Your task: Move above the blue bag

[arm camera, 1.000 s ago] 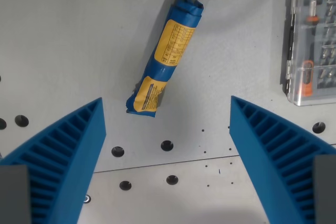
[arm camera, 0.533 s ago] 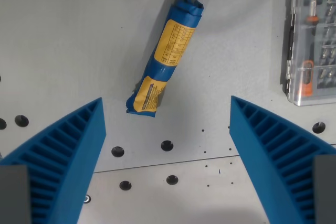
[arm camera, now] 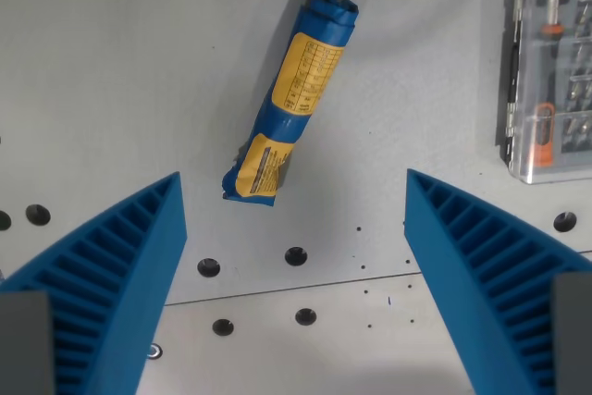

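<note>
A rolled blue bag (arm camera: 292,104) with yellow labels lies tilted on the grey table, its lower end toward the wrist view's left and its upper end near the top centre. My gripper (arm camera: 294,193) hangs over the table with its two ribbed blue fingers (arm camera: 120,275) spread wide apart at the bottom corners. Nothing sits between them. The bag's lower end reaches just below the line between the fingertips, and most of the bag stretches beyond them.
A clear plastic case of screwdriver bits (arm camera: 553,62) with orange parts lies at the wrist view's right edge. Round mounting holes (arm camera: 295,255) dot the table near the bottom. A thin seam (arm camera: 305,284) crosses the table below the bag.
The scene has slipped very slightly, a few pixels to the right and, on the right side, slightly up, so the camera has crept a little. The bag has not moved on the table.
</note>
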Tool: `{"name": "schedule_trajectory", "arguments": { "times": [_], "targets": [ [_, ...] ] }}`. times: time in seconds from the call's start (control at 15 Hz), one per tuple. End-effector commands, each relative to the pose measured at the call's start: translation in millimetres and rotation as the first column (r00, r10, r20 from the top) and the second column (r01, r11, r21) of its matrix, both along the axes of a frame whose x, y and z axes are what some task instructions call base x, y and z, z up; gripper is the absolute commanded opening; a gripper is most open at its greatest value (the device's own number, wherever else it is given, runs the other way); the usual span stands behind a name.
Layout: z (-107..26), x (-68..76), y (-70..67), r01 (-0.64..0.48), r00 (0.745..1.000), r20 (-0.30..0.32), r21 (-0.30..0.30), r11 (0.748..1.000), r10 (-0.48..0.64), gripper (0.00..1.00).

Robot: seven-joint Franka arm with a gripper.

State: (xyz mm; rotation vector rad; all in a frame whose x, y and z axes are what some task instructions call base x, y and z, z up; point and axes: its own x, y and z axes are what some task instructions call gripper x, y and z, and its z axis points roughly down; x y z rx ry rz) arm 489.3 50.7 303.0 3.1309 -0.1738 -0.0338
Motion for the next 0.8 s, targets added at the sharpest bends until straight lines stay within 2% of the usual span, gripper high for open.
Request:
{"name": "schedule_trajectory", "arguments": {
  "times": [0.07, 0.8],
  "targets": [
    [-8.1, -1.2, 0.1, 0.084, 0.995, 0.045, 0.002, 0.996, -0.084, 1.0],
    [-47.5, -7.7, 0.8, 0.246, 0.965, 0.086, 0.017, 0.969, -0.246, 1.0]
  ]
}}
